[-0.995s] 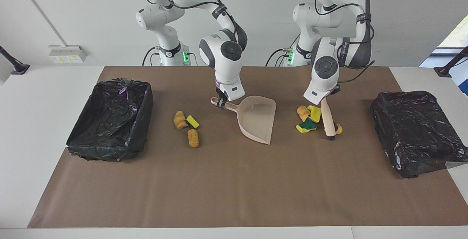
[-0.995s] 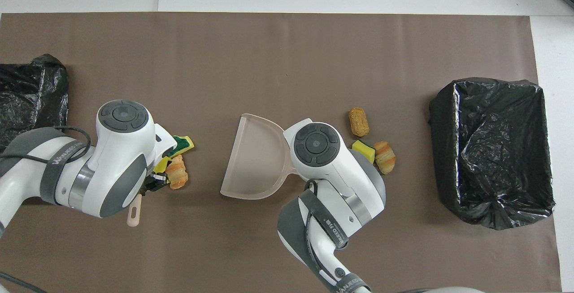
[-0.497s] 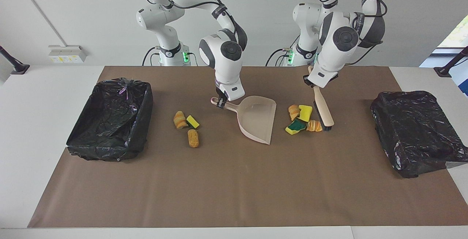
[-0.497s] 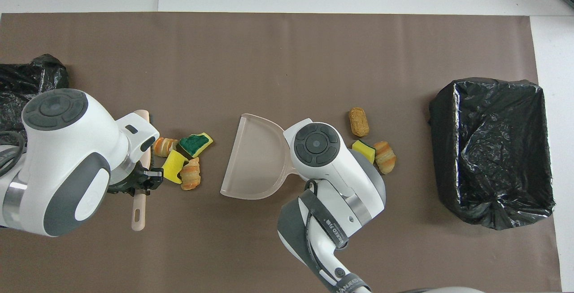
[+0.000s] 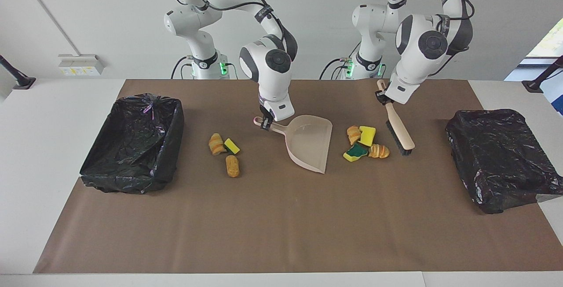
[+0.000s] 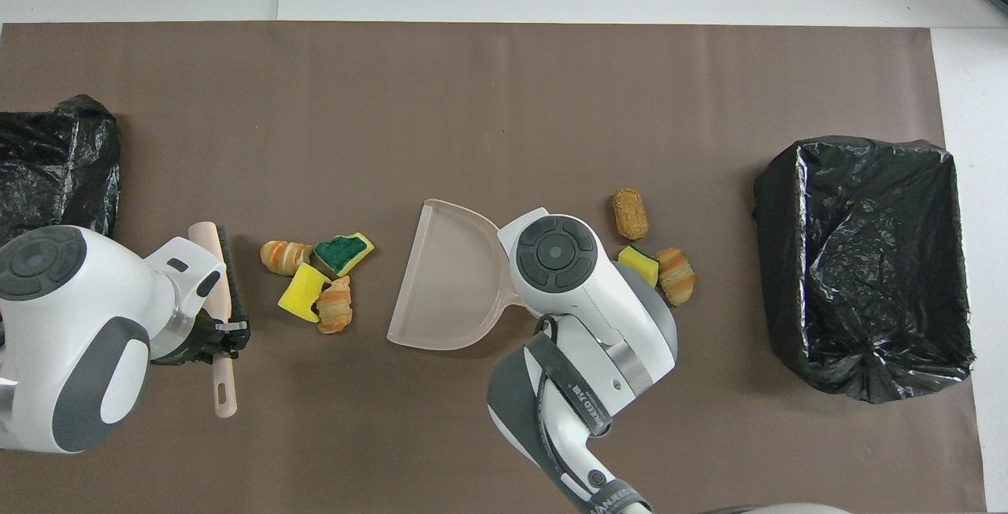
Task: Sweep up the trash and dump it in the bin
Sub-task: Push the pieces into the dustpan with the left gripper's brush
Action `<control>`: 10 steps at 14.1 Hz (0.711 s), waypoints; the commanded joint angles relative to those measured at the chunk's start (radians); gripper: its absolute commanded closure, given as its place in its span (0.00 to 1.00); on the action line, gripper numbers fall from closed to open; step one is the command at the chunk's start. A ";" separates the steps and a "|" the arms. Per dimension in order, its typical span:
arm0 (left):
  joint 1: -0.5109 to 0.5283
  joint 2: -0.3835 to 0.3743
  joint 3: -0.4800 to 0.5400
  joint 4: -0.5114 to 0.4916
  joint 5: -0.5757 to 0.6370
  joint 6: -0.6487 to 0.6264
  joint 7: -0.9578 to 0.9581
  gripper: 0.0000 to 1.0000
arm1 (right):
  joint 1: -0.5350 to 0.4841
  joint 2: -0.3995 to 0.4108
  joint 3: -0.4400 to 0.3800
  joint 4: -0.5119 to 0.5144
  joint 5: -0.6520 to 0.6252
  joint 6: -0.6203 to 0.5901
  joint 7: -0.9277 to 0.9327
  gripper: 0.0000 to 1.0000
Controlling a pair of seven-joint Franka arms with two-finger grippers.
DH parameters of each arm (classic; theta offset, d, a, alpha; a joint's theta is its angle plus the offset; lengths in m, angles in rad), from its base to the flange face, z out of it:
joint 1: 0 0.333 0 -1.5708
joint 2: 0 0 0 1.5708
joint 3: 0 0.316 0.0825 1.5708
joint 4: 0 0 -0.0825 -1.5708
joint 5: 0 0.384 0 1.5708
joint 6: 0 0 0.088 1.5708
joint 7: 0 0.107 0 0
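My left gripper [image 5: 381, 98] is shut on the handle of the beige brush [image 5: 399, 132], which slants down with its bristle head low over the mat. Beside that head, toward the dustpan, lies a pile of trash [image 5: 367, 135]: yellow and green-backed sponge pieces and bread-like chunks. In the overhead view the brush [image 6: 221, 286] lies between my left gripper [image 6: 226, 334] and this pile [image 6: 299, 292]. My right gripper [image 5: 265, 123] is shut on the handle of the beige dustpan [image 5: 310, 144], whose mouth faces the pile. Three more scraps [image 5: 232, 166] lie toward the right arm's end.
An open bin lined with black plastic [image 5: 132, 146] stands at the right arm's end of the brown mat, seen in the overhead view too [image 6: 862, 262]. A second black-bagged bin [image 5: 501, 155] sits at the left arm's end, close to the brush.
The left arm swept the brush through the scraps, pushing them toward the dustpan, then drew the brush back toward its own end of the table. The right arm and dustpan stayed still.
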 commanded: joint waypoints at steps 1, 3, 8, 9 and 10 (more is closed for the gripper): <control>-0.106 0.073 -0.007 -0.015 -0.014 0.129 -0.085 1.00 | -0.007 -0.003 0.006 -0.007 -0.015 0.002 -0.039 1.00; -0.173 0.130 -0.009 0.010 -0.014 0.157 -0.101 1.00 | -0.004 -0.005 0.006 -0.008 -0.015 0.002 -0.036 1.00; -0.354 0.167 -0.012 0.076 -0.227 0.160 -0.092 1.00 | -0.006 -0.005 0.006 -0.008 -0.013 0.000 -0.033 1.00; -0.385 0.167 -0.013 0.083 -0.243 0.158 -0.090 1.00 | -0.004 -0.005 0.006 -0.008 -0.015 0.000 -0.033 1.00; -0.403 0.171 -0.013 0.106 -0.275 0.143 -0.091 1.00 | -0.004 -0.005 0.006 -0.008 -0.013 0.000 -0.033 1.00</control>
